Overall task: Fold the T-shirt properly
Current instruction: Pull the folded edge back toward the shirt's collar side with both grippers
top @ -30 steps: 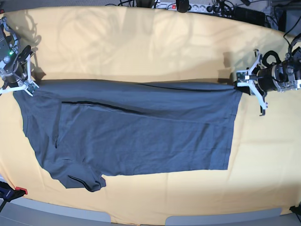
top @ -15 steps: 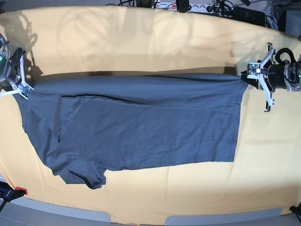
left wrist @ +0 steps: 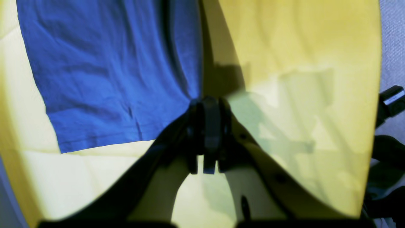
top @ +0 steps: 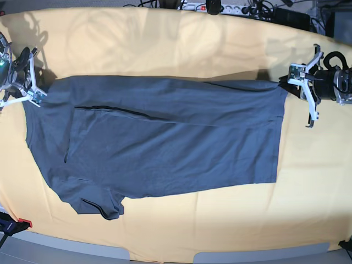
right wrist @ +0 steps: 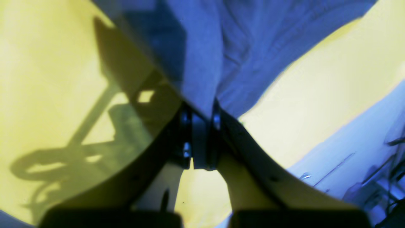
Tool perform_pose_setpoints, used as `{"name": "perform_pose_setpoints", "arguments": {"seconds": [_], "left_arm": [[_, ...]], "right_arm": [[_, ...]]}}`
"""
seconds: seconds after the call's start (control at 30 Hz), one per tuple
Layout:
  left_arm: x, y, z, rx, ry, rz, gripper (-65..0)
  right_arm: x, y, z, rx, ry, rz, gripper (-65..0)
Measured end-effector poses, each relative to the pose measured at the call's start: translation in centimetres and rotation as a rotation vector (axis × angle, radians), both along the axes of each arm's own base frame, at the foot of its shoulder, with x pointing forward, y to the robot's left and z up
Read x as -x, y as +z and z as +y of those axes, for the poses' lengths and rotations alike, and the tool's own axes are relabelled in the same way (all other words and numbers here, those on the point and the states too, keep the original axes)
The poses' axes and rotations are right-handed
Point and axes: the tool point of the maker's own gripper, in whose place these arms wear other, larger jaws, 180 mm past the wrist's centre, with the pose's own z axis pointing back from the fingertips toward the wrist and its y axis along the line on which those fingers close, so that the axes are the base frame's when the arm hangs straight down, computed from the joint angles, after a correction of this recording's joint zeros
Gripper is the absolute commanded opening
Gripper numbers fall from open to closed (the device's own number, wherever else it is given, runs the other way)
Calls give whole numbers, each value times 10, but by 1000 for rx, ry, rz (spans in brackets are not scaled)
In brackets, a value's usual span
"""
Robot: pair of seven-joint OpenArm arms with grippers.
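Observation:
The dark slate-grey T-shirt (top: 165,137) lies stretched sideways across the yellow-orange tablecloth (top: 165,44), folded lengthwise, with a bunched sleeve at the lower left (top: 99,206). My left gripper (top: 287,82) is shut on the shirt's upper right corner; in the left wrist view (left wrist: 204,104) the shirt (left wrist: 110,69) runs up from its jaws. My right gripper (top: 39,93) is shut on the shirt's upper left corner; in the right wrist view (right wrist: 202,114) the cloth (right wrist: 240,47) is pinched between its jaws. The shirt's top edge is pulled taut between both grippers.
Cables and a power strip (top: 231,8) lie beyond the table's far edge. A red-and-black clamp (top: 14,224) sits at the front left corner. The grey table edge (top: 165,258) runs along the front.
Both grippers have carried the shirt's top edge toward the far side of the table. The whole shirt has slid that way and lies flatter.

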Motion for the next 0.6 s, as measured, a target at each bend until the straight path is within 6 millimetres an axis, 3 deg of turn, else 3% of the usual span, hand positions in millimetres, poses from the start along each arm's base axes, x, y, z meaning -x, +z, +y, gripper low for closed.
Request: {"name": "perform_pose_setpoints", "arguments": {"seconds": [0.13, 0.27, 0.43, 0.6], "left_arm": [[0, 0, 0, -3, 2, 0, -650], [0, 0, -1, 6, 8, 6, -650], [18, -10, 4, -10, 10, 70, -650], [32, -18, 21, -87, -12, 108, -650]], "right_arm": [[-7, 15, 28, -39, 47, -51, -650], [2, 18, 36, -33, 75, -33, -650], [22, 9, 21, 36, 67, 11, -650], [32, 8, 9, 89, 73, 31, -650]]}}
